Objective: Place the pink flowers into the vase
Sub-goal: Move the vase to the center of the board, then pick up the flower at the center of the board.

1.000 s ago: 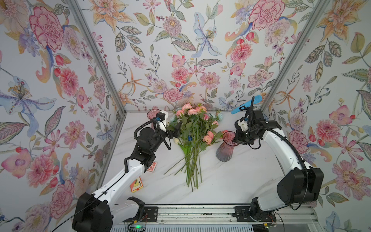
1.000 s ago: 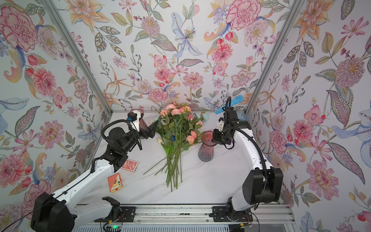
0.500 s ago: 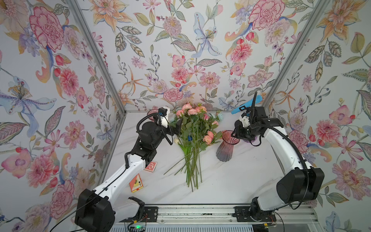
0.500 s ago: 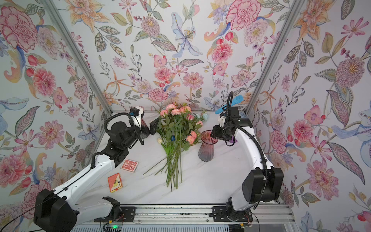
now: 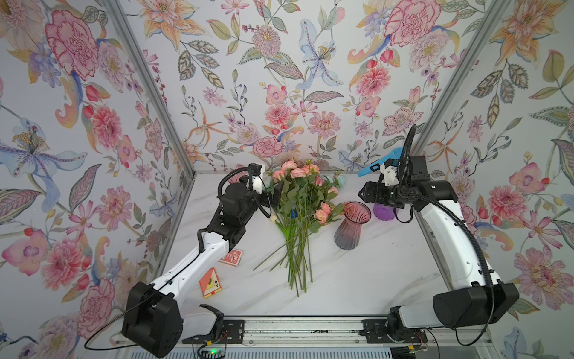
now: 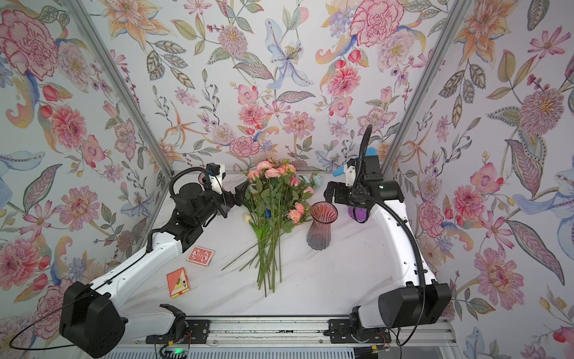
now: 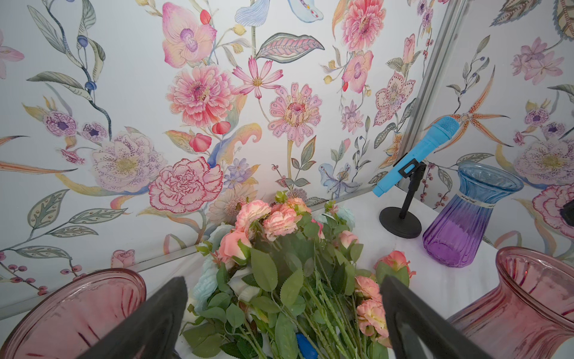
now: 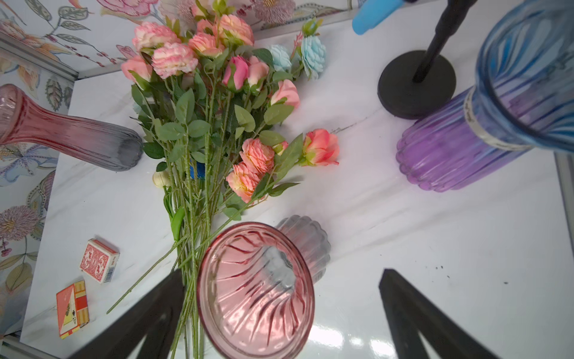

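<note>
The pink flowers (image 5: 298,211) lay in a loose bunch on the white marbled table (image 5: 366,279), heads toward the back wall and stems fanning toward the front rail, none of them in the vase (image 5: 352,225). That vase, pink at the rim and grey at the foot, stood upright just beside the bunch on the right arm's side, a few blooms close to its rim. The right gripper (image 5: 363,194) hung above and behind it, jaws spread wide and grasping nothing; its wrist view looked down into the vase's mouth between the two fingers. The left gripper (image 5: 275,195) sat at the leafy side of the bunch, likewise released, the stems showing between its parted fingers but not clamped. A second pink vase (image 7: 71,310) stood near it. Pale blue blooms (image 8: 313,56) lay at the bunch's far edge. In the back corner were a blue-and-purple vase (image 7: 466,223) and a blue microphone (image 7: 419,152) on a black stand. A red card box (image 5: 231,257) and an orange card box (image 5: 211,283) lay beside the left arm.
</note>
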Tool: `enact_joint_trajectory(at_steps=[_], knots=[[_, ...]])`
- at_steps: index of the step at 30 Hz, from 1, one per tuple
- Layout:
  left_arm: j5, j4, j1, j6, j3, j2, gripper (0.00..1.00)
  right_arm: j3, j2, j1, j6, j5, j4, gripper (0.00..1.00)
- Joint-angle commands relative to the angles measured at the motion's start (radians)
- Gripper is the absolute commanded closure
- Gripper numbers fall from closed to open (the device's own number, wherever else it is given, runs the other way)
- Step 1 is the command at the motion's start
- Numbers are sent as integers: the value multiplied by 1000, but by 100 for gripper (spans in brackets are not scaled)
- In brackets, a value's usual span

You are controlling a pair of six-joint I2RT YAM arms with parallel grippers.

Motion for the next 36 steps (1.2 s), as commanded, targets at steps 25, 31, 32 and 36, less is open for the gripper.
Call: enact_joint_trajectory(at_steps=[25,31,32,36], knots=[[66,-209,-105,-330,342,555,0,37,94,189,-93,135,148,1],[31,-305,-117,-390,451,675,4,-74,20,154,-79,113,183,1],[25,-322,-116,-396,468,695,4,-84,10,147,-78,109,182,1],[36,-348,-116,-436,506,742,7,-117,-18,123,-82,97,188,0]])
